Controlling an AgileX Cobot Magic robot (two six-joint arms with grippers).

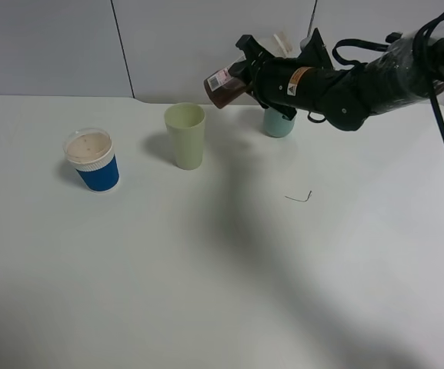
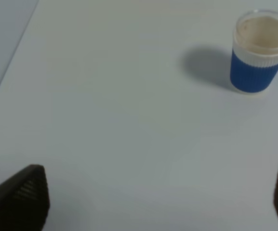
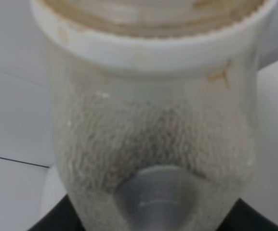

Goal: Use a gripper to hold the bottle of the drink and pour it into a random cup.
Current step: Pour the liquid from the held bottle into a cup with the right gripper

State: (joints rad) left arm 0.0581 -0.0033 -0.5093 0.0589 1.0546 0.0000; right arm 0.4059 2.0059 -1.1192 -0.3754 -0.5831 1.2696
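My right gripper [image 1: 251, 75] is shut on the bottle [image 1: 223, 84] and holds it in the air, tilted on its side, mouth end toward the right. Dark brown drink [image 1: 228, 94] lies in its lower side. The bottle hangs above and to the right of a pale green cup [image 1: 185, 135], not over its mouth. In the right wrist view the bottle [image 3: 153, 120] fills the frame, its wall coated brownish. My left gripper [image 2: 153, 202] is open and empty above the table, and is out of the high view.
A blue cup with a white rim [image 1: 92, 160] stands at the left and also shows in the left wrist view [image 2: 259, 53]. A light blue cup [image 1: 278, 123] stands under my right arm. A small bent dark wire [image 1: 299, 197] lies on the white table [image 1: 206, 269].
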